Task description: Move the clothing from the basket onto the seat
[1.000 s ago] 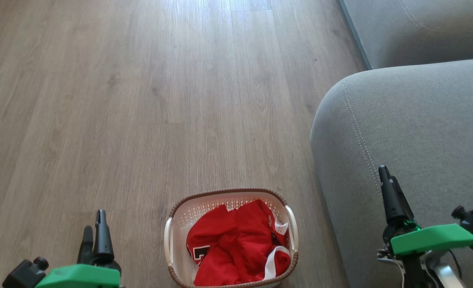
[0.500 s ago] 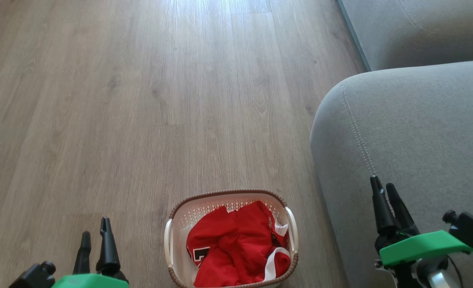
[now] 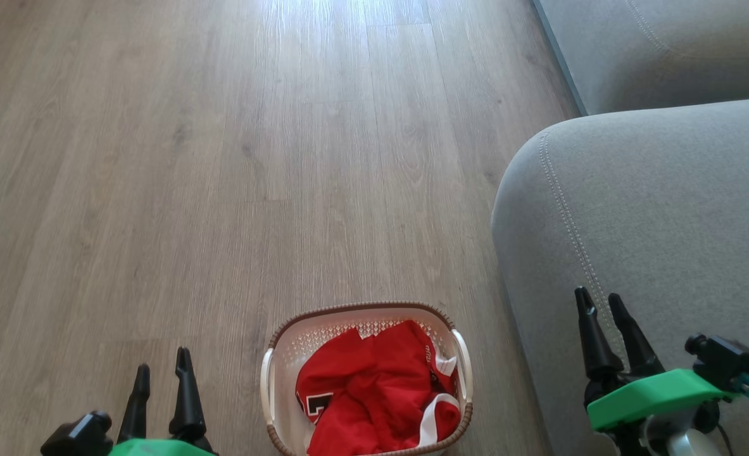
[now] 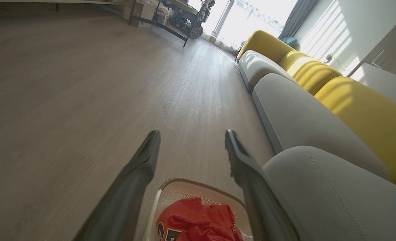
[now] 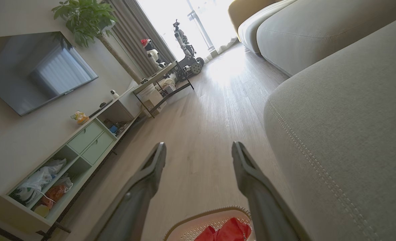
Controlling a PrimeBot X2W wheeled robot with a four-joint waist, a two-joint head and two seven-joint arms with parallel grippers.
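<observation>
Red clothing (image 3: 374, 392) with white trim lies crumpled inside the basket (image 3: 355, 307), low in the middle of the head view. At far left, the left hand (image 3: 163, 358) hangs over the wooden floor (image 3: 222, 158), released, its fingers spread and empty, apart from the basket. The basket stands on the floor just beside the grey seat (image 3: 665, 209). At right, the right hand (image 3: 597, 294) shows against the seat's front edge, also released and empty.
</observation>
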